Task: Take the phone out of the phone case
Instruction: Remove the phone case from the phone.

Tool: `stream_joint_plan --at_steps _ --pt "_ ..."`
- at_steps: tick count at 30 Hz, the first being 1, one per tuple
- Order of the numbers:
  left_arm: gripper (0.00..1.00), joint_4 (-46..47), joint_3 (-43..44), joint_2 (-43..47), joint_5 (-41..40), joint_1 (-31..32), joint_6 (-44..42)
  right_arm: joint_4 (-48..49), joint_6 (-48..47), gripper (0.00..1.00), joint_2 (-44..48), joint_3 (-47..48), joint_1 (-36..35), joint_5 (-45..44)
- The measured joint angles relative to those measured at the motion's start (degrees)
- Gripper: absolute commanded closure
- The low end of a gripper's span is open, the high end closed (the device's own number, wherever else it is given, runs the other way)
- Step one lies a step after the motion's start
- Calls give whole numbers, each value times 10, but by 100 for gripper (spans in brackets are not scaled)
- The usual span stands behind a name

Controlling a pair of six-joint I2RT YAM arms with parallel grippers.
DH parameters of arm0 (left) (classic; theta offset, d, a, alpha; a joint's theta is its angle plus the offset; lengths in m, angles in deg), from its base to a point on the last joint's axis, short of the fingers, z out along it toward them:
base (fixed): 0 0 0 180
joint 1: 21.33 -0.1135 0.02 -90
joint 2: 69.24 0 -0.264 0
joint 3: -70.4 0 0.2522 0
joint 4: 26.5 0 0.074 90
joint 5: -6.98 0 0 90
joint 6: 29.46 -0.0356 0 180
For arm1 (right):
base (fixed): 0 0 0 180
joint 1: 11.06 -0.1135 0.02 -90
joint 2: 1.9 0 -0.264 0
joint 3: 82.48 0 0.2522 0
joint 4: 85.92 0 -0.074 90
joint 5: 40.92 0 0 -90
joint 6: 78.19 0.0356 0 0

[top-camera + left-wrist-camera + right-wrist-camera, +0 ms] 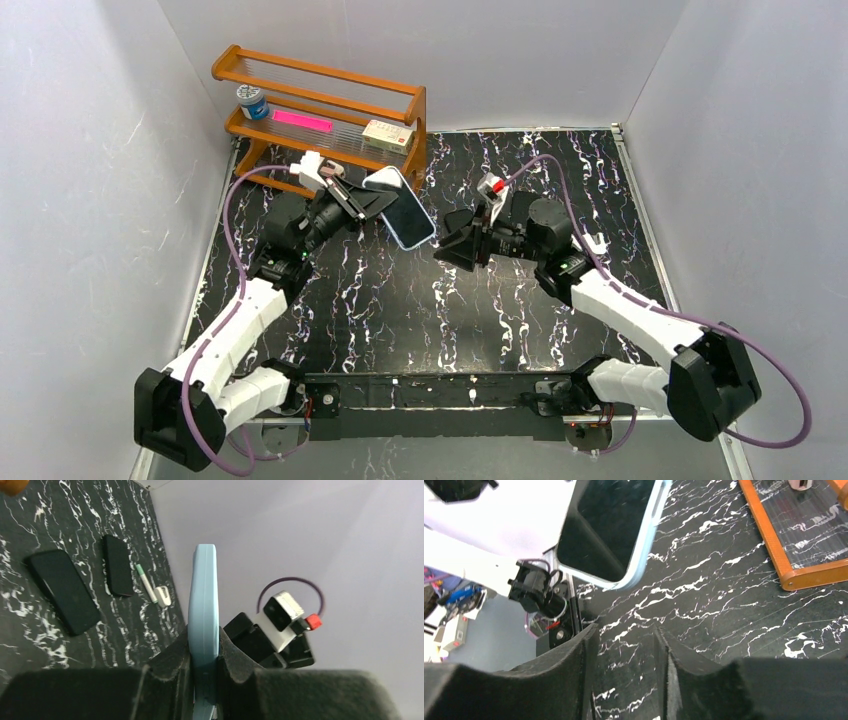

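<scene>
Top external: high behind the arm bases (320,395), looking down over the whole table (400,300). Left wrist: close, edge-on to the phone case (203,610), facing the right arm (272,630). Right wrist: low, close, apparently facing leftward. Phone case shared by all three.

In the left wrist view the phone case (203,605) shows edge-on only, its near end buried between the fingers (172,667) of the left gripper (204,642). The right wrist view's top edge cuts the case off. Print on the box (388,134) on the far rack (330,72) is too small to read.
</scene>
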Motion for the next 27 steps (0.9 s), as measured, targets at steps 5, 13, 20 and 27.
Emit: stream_joint_plan --at_steps 5,13,20,27 --pt "100 -44 51 -23 63 -4 -104 -89 -55 38 17 30 3 36" --pt "100 -30 70 -45 172 -4 -176 -170 -113 32 -12 99 3 106" --pt "100 -3 76 -55 226 -4 -186 -191 -133 43 -28 113 3 150" --pt "100 31 80 -57 263 -4 -175 -202 -151 52 -28 120 3 181"
